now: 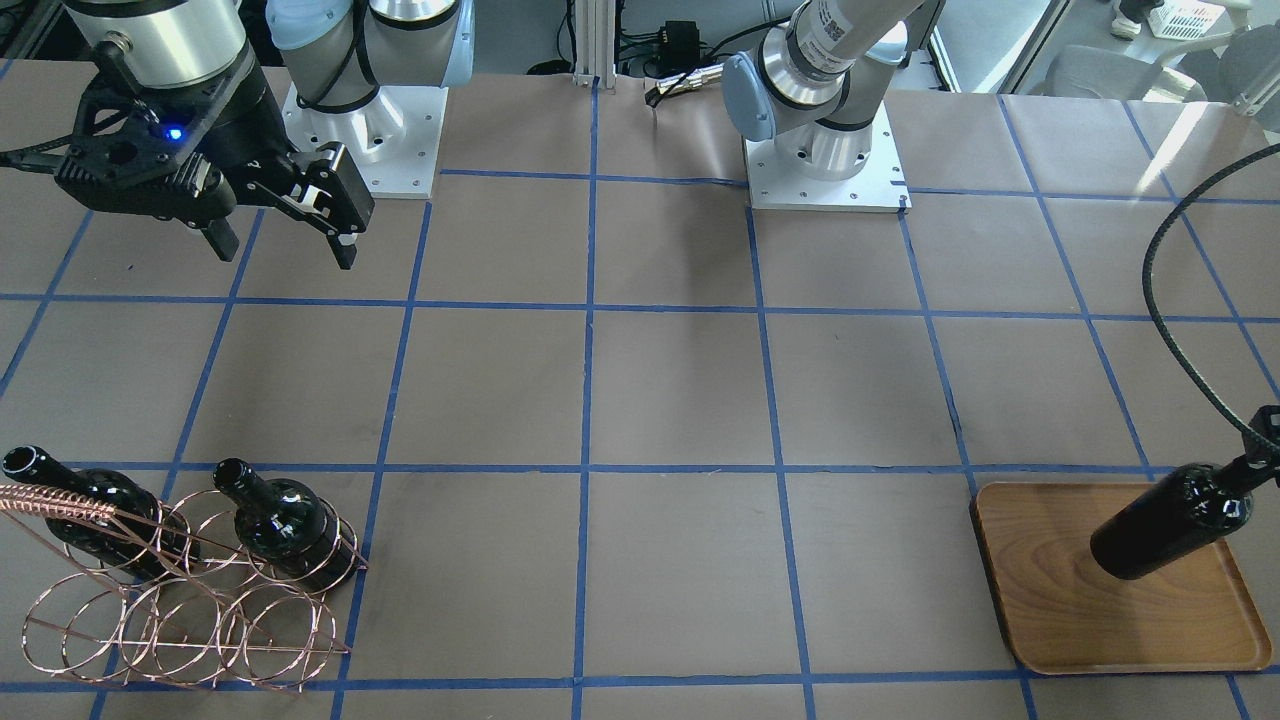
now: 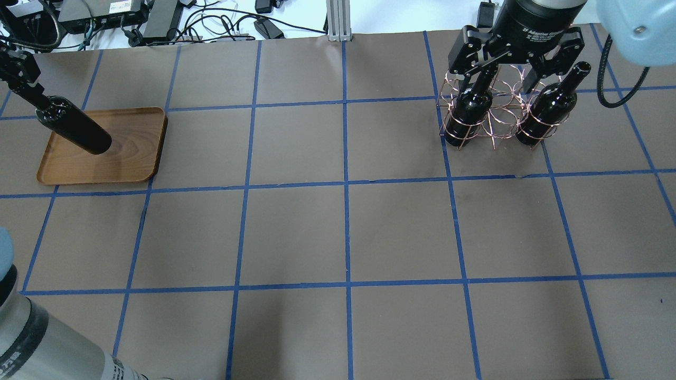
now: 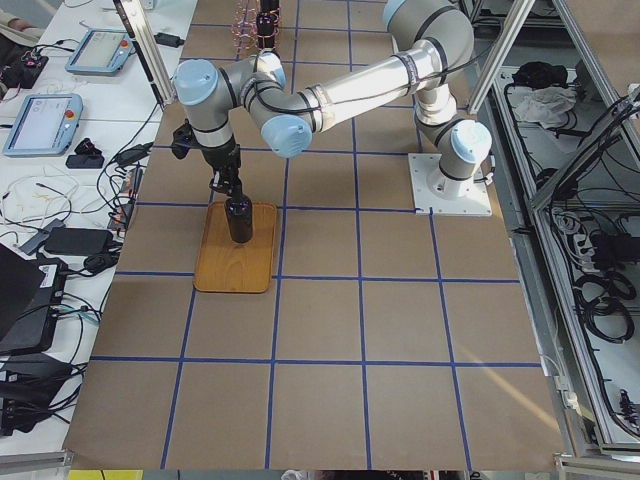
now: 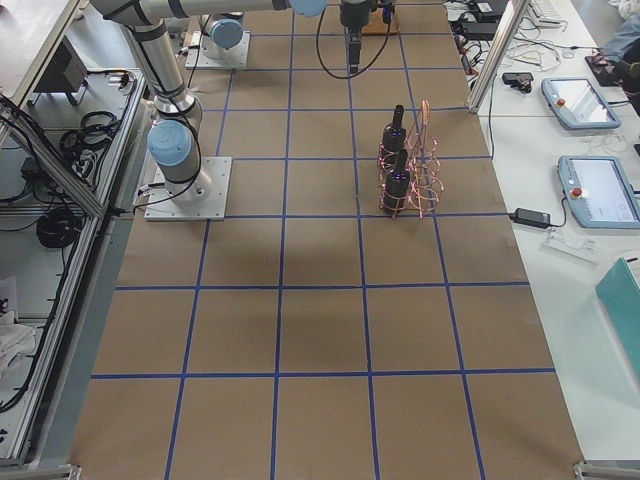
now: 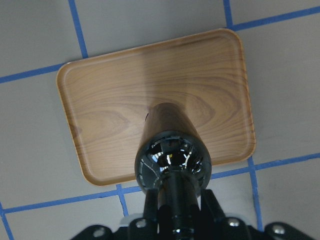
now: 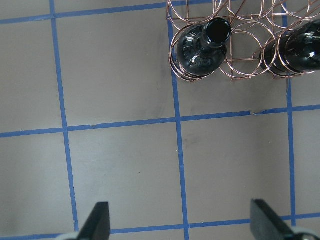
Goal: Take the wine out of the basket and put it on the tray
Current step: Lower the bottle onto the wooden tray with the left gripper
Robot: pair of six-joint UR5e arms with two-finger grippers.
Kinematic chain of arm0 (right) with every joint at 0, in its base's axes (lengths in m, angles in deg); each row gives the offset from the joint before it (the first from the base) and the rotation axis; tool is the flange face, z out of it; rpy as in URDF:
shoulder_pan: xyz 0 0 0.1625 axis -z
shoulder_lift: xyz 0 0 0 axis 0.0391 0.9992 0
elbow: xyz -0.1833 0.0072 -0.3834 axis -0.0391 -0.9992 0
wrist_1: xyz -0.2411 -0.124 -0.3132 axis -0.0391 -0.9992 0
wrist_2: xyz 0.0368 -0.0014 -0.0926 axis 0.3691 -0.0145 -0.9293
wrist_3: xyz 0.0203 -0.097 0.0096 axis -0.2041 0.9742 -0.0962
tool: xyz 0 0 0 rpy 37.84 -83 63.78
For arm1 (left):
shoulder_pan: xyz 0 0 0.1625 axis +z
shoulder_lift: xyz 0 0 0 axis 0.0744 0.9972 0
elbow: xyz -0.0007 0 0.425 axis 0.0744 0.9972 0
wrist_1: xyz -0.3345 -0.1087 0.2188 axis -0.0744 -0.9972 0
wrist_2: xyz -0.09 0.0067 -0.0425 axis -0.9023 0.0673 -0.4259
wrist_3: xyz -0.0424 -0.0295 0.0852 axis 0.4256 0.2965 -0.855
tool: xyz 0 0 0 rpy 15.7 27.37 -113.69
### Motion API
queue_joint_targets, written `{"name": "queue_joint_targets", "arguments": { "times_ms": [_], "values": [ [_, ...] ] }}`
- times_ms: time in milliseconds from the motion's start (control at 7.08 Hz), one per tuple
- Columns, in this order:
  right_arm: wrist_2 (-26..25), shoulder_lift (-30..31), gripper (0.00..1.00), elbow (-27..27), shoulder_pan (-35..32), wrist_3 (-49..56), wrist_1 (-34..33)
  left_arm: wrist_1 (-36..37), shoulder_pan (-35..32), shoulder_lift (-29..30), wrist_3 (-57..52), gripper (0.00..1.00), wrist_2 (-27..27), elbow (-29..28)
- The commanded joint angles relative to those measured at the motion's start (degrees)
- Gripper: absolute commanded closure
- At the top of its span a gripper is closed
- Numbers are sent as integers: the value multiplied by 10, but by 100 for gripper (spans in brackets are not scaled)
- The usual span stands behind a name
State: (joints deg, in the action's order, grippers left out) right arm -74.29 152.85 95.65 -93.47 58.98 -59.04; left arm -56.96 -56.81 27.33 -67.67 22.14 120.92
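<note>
My left gripper [image 2: 25, 84] is shut on the neck of a near-black wine bottle [image 2: 76, 129] and holds it upright over the brown wooden tray [image 2: 132, 158]. I cannot tell whether its base touches the tray. The left wrist view shows the bottle [image 5: 172, 150] above the tray [image 5: 105, 110]. The copper wire basket [image 2: 496, 119] stands at the far right with two more bottles [image 2: 470, 108] [image 2: 549, 105] in it. My right gripper [image 1: 285, 250] is open and empty, high above the table on the near side of the basket [image 6: 245, 55].
The brown paper table top carries a blue tape grid [image 2: 346, 184]. Both arm bases [image 1: 820, 170] stand at the robot's edge. Cables and boxes [image 2: 158, 21] lie beyond the far edge. A black cable [image 1: 1170, 320] loops near the left arm.
</note>
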Motion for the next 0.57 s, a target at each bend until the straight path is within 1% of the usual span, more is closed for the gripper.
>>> {"name": "queue_joint_targets", "arguments": {
  "times_ms": [0,424],
  "values": [
    [0,0,0,0,0,0,0,9,3,14,-7,100,-1,-1],
    [0,0,0,0,0,0,0,20,3,25,-10,100,-1,-1]
  ]
}}
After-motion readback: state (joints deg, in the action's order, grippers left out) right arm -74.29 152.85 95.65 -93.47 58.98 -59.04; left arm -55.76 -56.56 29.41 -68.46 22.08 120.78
